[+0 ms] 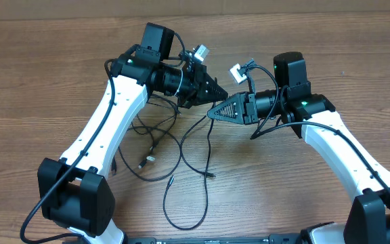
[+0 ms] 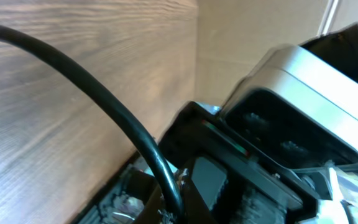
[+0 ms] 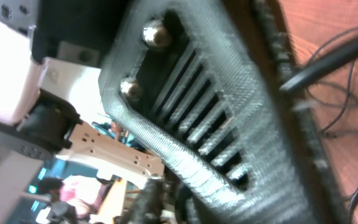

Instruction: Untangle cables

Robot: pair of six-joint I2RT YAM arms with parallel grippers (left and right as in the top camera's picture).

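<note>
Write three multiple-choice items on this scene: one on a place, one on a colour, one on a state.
1. Where do the cables lie?
A. On the table, between the left arm and the right arm
B. In a box
C. Hanging off the far edge

2. What colour are the cables?
A. White
B. Black
C. Red

3. How is the left gripper?
A. Wide open
B. Shut
C. Out of sight

Answers:
1 A: the overhead view shows their loops on the wood between the arms.
2 B: every cord there is black.
3 B: it tapers closed to a point in the overhead view.
</note>
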